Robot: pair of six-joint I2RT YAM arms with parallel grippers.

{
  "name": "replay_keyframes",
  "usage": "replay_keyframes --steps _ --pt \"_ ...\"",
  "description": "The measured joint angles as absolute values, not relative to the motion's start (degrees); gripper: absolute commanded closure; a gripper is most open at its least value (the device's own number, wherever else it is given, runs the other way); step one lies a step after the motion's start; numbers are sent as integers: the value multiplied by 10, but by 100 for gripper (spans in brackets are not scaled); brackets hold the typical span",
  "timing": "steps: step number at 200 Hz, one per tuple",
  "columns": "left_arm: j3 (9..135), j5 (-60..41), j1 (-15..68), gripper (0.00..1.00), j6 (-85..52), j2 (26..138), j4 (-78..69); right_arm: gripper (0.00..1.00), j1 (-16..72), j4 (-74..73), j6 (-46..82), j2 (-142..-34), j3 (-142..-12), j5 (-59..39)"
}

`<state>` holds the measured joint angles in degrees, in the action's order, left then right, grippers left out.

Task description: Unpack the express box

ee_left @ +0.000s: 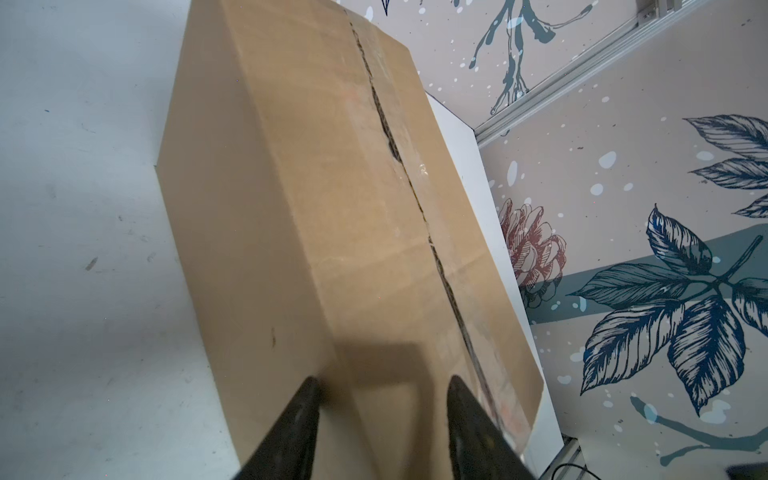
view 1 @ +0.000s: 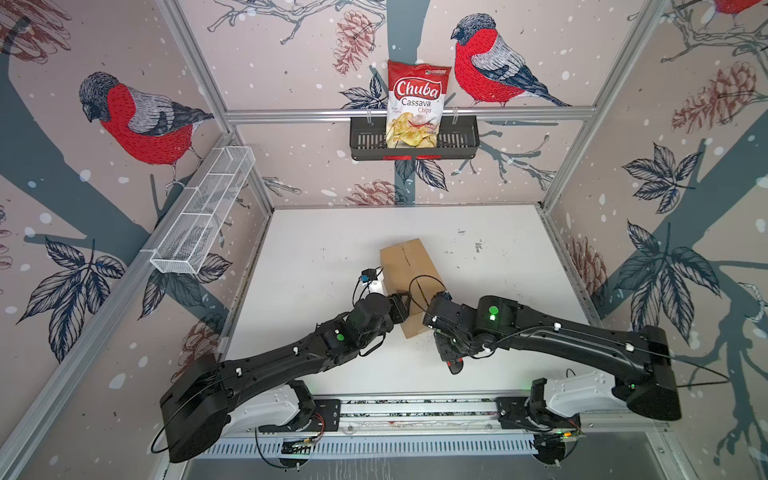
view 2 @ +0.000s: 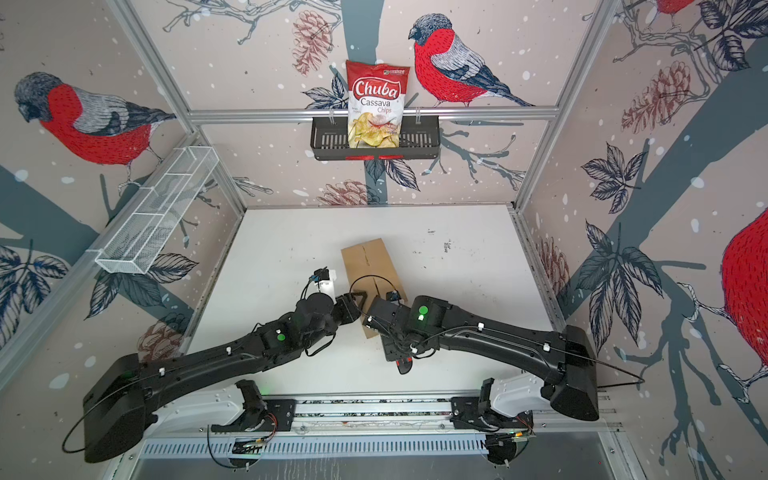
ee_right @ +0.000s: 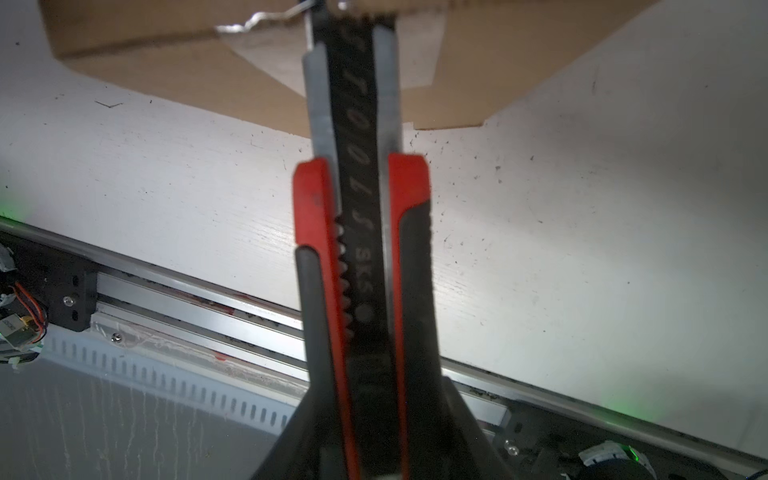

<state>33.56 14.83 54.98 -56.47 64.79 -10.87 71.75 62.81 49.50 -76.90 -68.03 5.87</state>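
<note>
Right wrist view: the right gripper [ee_right: 361, 266] is clamped on a red-and-black utility knife [ee_right: 359, 187]. The blade is run out with its tip at the near end of the express box [ee_right: 498, 62], probably to slit the tape there. The left gripper [ee_left: 382, 390], jaws spread, straddles the box's long upper edge, apparently bracing it; contact I cannot confirm. The box lies askew mid-table [view 1: 519, 257], towards the front edge. It is plain brown corrugated card with its flaps down flat, and its top seam is a ragged dark line, seemingly cut already.
</note>
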Motion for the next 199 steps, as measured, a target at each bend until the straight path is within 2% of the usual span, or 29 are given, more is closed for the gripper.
replay_keyframes --steps 42,101,165,199 --pt "336 154 557 56 -570 651 -113 88 718 637 495 -775 -686 58" --pt "311 160 561 57 -581 602 -116 88 714 641 494 -775 -691 55" --pt "255 171 562 89 -599 531 -96 88 712 644 494 -781 -698 53" --pt "249 171 575 93 -606 540 -100 88 712 646 494 -789 -705 52"
